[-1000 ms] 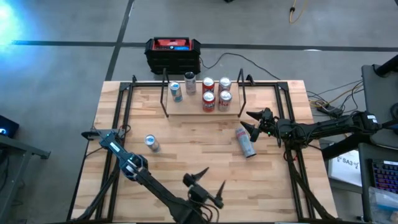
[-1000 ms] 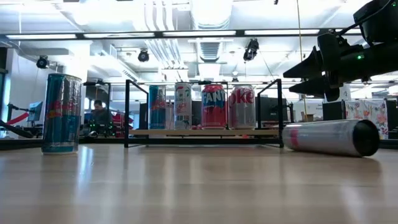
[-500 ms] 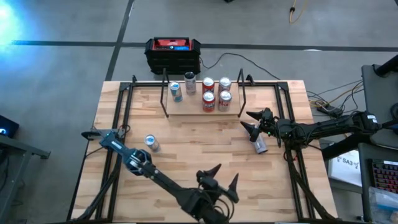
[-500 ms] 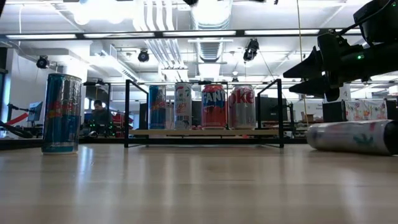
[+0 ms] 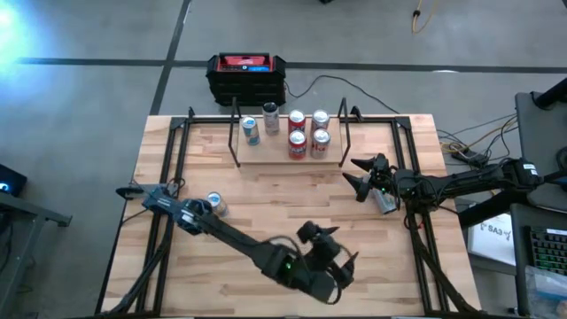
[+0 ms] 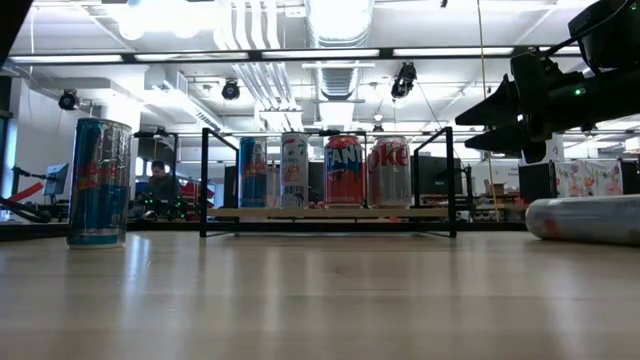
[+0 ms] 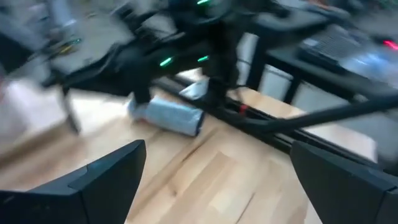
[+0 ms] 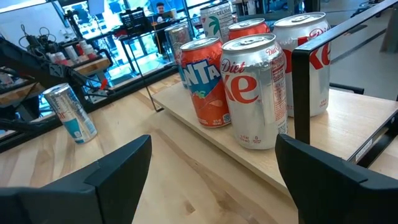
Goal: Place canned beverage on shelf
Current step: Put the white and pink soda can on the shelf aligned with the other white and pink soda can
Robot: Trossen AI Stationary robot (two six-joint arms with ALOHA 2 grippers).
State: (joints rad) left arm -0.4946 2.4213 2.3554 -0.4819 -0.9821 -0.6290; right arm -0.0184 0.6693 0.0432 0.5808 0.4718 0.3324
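six cans on shelf (image 5: 266, 159), two cans off it

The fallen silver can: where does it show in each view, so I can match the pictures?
High view: fallen can lies right of the shelf, under the right gripper.
Low view: on its side at the right edge, below that gripper.
Left wrist view: lying beyond the open left gripper, mid-picture.
Right wrist view: not in it.
Shared landmark: the right arm above the can.
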